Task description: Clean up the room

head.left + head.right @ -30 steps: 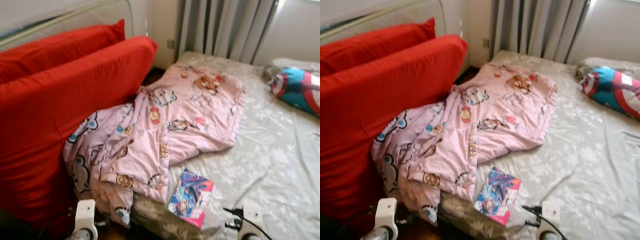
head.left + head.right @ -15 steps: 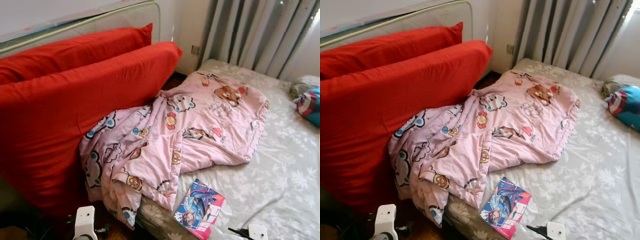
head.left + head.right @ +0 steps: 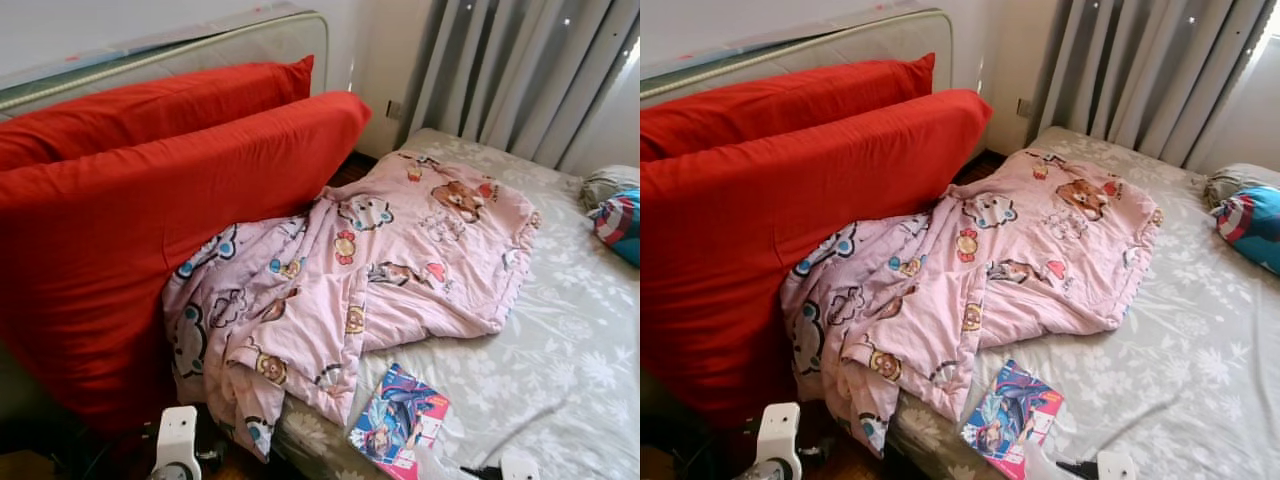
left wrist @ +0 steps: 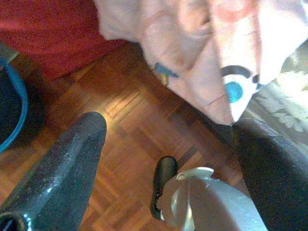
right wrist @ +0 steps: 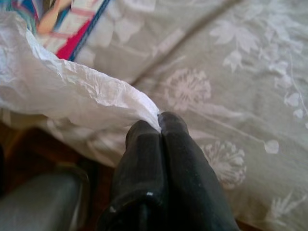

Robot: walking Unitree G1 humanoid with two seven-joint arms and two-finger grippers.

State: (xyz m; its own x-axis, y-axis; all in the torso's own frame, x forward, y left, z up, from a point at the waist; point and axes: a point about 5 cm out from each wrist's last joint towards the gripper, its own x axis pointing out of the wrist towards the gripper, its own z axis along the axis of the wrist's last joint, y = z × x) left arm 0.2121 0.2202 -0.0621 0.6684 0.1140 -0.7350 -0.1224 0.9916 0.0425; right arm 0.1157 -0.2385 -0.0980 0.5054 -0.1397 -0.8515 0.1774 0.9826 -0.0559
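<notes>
**Plastic bag held, bed clutter ahead: handling notes**

Head views. Plastic bag (image 3: 1040, 462): thin white film, showing at the lower edge just beside the right gripper mount. Just ahead of that gripper, a glossy magazine (image 3: 398, 421) lies flat on the grey floral sheet (image 3: 560, 350), near the bed edge. Judged light, stiff enough to lift by one edge, slippery on its cover. Further ahead and toward the left arm, a pink cartoon-print blanket (image 3: 370, 270) lies crumpled, one end draped off the bed against two red cushions (image 3: 150, 220). Judged soft, bulky and limp; grasp a bunched fold, not a flat area.

Left wrist view. Left gripper (image 4: 168, 144): fingers spread wide, holding nothing, above parquet floor (image 4: 125, 125). The blanket's hanging corner is just beyond the fingertips.

Right wrist view. Right gripper (image 5: 160, 126): fingers pressed together, pinching a crinkled edge of the bag, which fans out beyond the tips. The film is judged almost weightless, prone to tearing or slipping; maintain a firm pinch. The sheet lies beneath, the magazine's corner beyond.
</notes>
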